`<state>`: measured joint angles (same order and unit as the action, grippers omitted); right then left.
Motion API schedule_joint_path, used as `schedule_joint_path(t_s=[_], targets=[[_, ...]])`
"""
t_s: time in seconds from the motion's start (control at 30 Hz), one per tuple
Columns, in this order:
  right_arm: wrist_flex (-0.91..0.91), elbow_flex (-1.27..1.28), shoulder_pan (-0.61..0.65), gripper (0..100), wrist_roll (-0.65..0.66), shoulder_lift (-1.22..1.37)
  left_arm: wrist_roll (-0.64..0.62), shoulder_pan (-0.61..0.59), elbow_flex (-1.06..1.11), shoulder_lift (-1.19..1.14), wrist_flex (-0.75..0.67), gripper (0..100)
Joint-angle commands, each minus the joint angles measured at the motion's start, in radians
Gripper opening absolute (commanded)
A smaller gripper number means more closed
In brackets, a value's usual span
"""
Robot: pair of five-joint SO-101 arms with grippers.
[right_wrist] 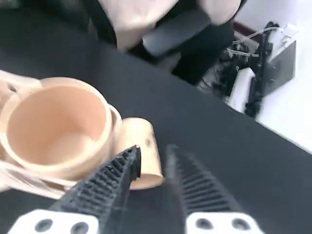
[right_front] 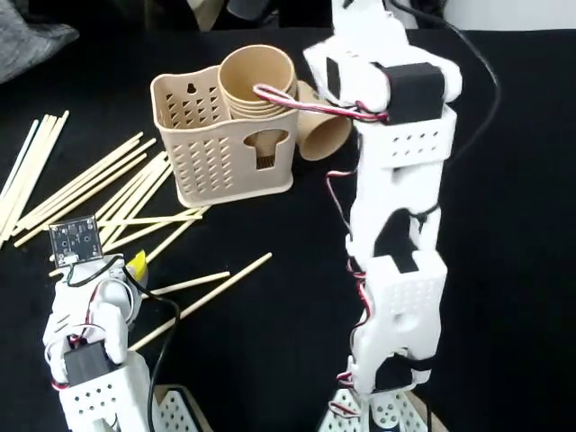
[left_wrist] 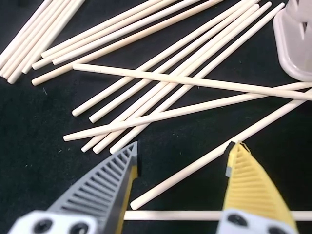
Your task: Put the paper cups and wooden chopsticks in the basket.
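A beige perforated basket stands at mid-table with a stack of paper cups in it. One more paper cup lies on its side against the basket's right. Wooden chopsticks are scattered to the left. My left gripper hangs open low over the chopsticks, one stick running between its grey and yellow fingers. My right gripper is slightly open at the lying cup, one black finger overlapping it, with the stacked cups just beside.
The basket's base corner sits close beyond the left gripper. Two more chopsticks lie apart near the left arm. The right arm's white body stretches over the table's right half. Black cloth covers the table.
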<state>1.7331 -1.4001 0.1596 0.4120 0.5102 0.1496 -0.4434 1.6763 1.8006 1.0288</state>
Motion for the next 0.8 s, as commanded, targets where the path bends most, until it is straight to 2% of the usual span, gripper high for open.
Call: schedule_joint_path(t_s=[0.0,0.13,0.4,0.6,0.77], targets=[[0.035,0.143,-0.081,23.1,0.135,-0.059,0.008,0.008,0.008,0.005,-0.009,29],[0.02,0.421,-0.127,26.6,0.29,-0.082,0.008,0.008,0.008,0.005,-0.009,29],[-0.267,0.834,-0.213,26.6,0.43,-0.09,0.008,0.01,0.008,0.005,-0.009,29],[-0.595,1.116,-0.221,26.5,0.443,-0.091,0.008,0.012,0.008,0.005,-0.009,29],[-0.755,1.244,-0.187,26.5,0.431,-0.11,0.008,0.013,0.008,0.005,-0.009,29]])
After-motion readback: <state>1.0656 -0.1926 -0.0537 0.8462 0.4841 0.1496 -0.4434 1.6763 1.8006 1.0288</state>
